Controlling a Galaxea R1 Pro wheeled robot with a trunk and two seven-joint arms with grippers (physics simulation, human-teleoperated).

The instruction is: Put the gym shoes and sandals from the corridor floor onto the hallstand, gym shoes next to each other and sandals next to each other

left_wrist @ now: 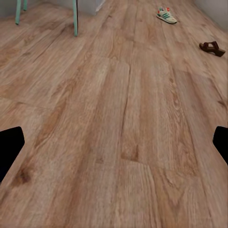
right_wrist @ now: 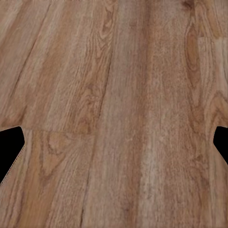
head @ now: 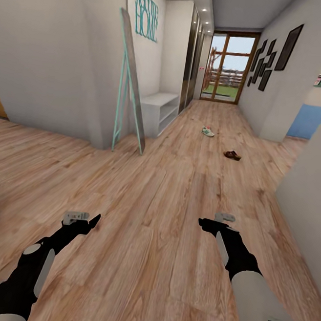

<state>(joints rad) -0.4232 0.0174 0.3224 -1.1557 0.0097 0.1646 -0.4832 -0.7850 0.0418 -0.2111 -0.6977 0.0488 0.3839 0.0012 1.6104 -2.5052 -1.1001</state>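
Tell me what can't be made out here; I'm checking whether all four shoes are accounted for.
- gym shoe: too small in the head view to tell one from two; the left wrist view shows one.
- sandal: same, a small dark shape; a second cannot be confirmed.

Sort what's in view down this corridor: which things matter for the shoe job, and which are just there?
Job:
gym shoe
sandal
corridor floor

Just there:
leaning mirror
white bench
wall frames
glass door
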